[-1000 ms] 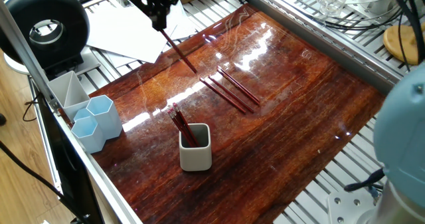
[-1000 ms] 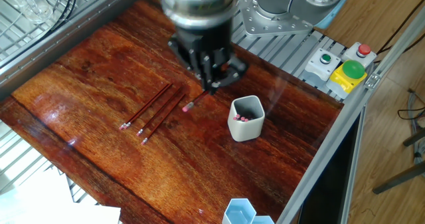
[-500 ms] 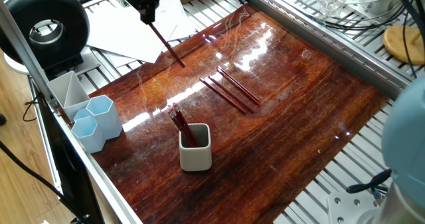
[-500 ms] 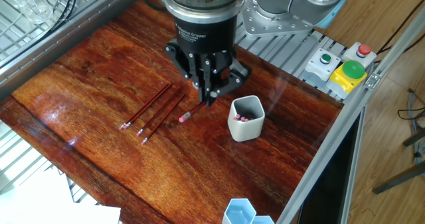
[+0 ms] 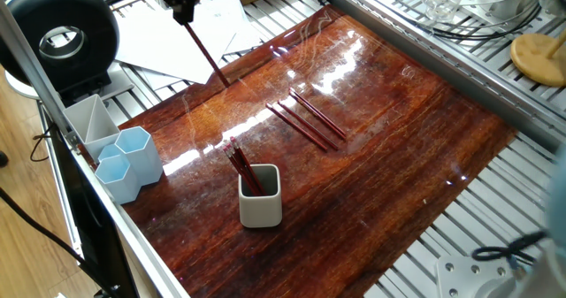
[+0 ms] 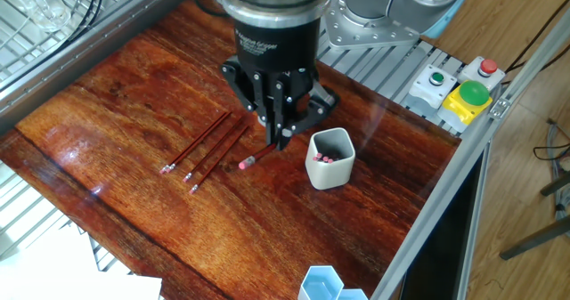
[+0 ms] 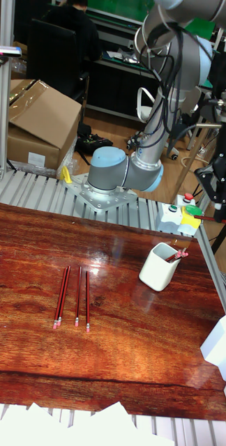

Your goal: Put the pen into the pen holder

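Observation:
My gripper (image 5: 183, 15) hangs high above the table, shut on a dark red pen (image 5: 206, 55) that slants down from its fingers. In the other fixed view the gripper (image 6: 282, 141) is just left of the off-white pen holder (image 6: 330, 162), and the pen's pink eraser end (image 6: 242, 165) sticks out to the lower left. The pen holder (image 5: 261, 201) stands near the table's front edge with several pens inside. In the tall view the gripper (image 7: 220, 211) is up and to the right of the holder (image 7: 160, 267). Four more pens (image 5: 306, 121) lie side by side on the wood.
Two pale blue hexagonal cups (image 5: 128, 161) and a grey compartment tray (image 5: 88, 117) stand at the table's left corner. White papers (image 5: 168, 42) lie beyond the far edge. A button box (image 6: 459, 91) sits by the arm's base (image 7: 120, 174).
The gripper has moved slightly sideways with the pen in its grasp, still holding it well off the table. The four lying pens and the holder have not moved.

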`<control>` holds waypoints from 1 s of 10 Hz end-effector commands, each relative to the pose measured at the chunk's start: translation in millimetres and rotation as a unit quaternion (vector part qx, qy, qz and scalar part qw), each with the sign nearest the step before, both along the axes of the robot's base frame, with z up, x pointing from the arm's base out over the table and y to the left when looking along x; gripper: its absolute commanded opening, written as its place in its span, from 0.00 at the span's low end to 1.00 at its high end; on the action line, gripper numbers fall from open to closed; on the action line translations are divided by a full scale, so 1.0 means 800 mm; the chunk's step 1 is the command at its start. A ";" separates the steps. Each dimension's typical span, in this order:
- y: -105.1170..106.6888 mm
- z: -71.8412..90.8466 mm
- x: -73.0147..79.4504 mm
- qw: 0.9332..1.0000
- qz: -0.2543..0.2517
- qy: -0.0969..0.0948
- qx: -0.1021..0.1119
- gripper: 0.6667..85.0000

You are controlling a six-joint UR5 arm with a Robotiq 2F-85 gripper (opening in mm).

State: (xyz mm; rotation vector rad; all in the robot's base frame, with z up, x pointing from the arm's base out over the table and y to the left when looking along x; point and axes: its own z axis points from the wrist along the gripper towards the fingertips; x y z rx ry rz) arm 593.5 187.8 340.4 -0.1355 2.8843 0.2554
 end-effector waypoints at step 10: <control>-0.036 -0.083 -0.047 0.999 0.001 -0.001 -0.042 0.00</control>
